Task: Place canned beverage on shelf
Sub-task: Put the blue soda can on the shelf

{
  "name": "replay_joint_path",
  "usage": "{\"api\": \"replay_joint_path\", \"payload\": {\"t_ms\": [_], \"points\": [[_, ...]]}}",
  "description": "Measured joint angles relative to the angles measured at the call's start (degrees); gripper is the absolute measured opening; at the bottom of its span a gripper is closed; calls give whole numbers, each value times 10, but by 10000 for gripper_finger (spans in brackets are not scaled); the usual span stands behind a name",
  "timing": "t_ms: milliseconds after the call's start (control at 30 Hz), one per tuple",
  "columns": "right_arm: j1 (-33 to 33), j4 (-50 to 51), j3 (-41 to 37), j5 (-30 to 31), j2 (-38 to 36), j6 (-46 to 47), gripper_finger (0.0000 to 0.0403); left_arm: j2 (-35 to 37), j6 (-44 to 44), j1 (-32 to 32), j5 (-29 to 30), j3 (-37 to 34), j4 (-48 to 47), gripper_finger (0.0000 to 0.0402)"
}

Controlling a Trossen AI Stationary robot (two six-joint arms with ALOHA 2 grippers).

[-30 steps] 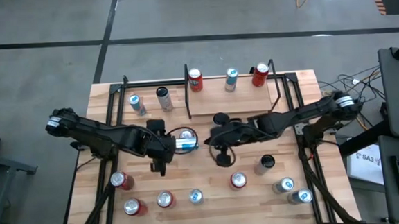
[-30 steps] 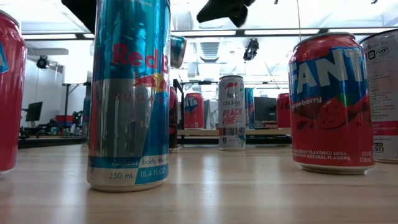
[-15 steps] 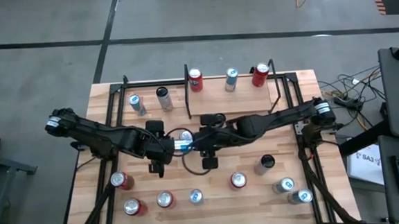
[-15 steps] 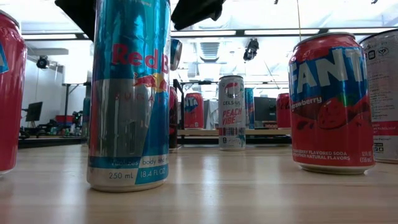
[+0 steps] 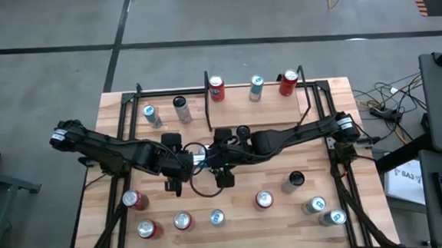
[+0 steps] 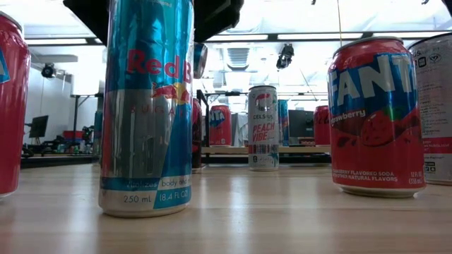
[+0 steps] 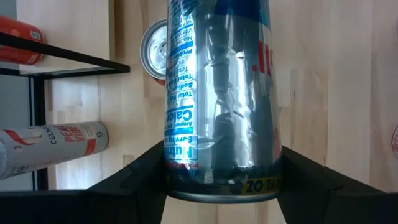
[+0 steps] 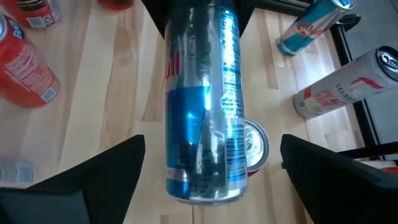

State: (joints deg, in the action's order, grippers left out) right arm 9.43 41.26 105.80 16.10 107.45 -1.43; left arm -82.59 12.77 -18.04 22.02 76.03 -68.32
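Nearest the low camera we note a Red Bull can (image 6: 147,106) and a Fanta can (image 6: 376,116) standing on the table (image 6: 247,219). At mid-table the left end effector (image 7: 221,180) is clamped on a blue-and-silver can (image 5: 200,159) held horizontally, apparently clear of the table; the right end effector (image 8: 205,165) straddles its other end, fingers spread apart. Farthest back, the shelf (image 5: 235,104) carries three upright cans.
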Motion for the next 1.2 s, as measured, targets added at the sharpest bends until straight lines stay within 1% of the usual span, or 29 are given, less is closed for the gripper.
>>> {"api": "replay_joint_path", "payload": {"t_ms": [133, 400, 533, 600, 700, 733, 767, 867, 967, 1067, 1133, 1200], "points": [[-5, 0, -1, 0, 12, 5, 366, 0, 2, 0, 0, 2, 4, 219], [-9, -4, -2, -1, 22, 0, 361, -1, -2, 1, 0, 29, 17, 219], [-8, -2, -2, -1, 22, 3, 326, -1, -3, 0, -1, 31, 13, 219], [-9, -2, -2, -1, 20, 6, 297, -1, -3, 1, 0, 31, 15, 219], [-8, 1, -2, -1, 19, 5, 240, -1, -4, 0, -1, 31, 16, 221], [-8, 2, -2, -1, 19, 4, 221, -1, -4, 0, -1, 31, 16, 231], [-8, 2, -2, -1, 19, 2, 216, -1, -4, 0, -1, 31, 16, 247], [-8, 15, -3, -1, 14, -6, 217, -1, -12, 1, 1, 35, 17, 296], [-8, 62, -3, -1, -1, 0, 217, -1, -28, 0, 4, 39, 14, 316], [-5, 120, -4, 9, -25, 25, 217, 3, -44, 0, 40, 45, 14, 315], [2, 147, -8, 36, -42, 45, 217, 7, -53, 0, 72, 45, 16, 310], [13, 167, -15, 64, -62, 63, 217, 16, -64, -1, 105, 42, 41, 307]]}}
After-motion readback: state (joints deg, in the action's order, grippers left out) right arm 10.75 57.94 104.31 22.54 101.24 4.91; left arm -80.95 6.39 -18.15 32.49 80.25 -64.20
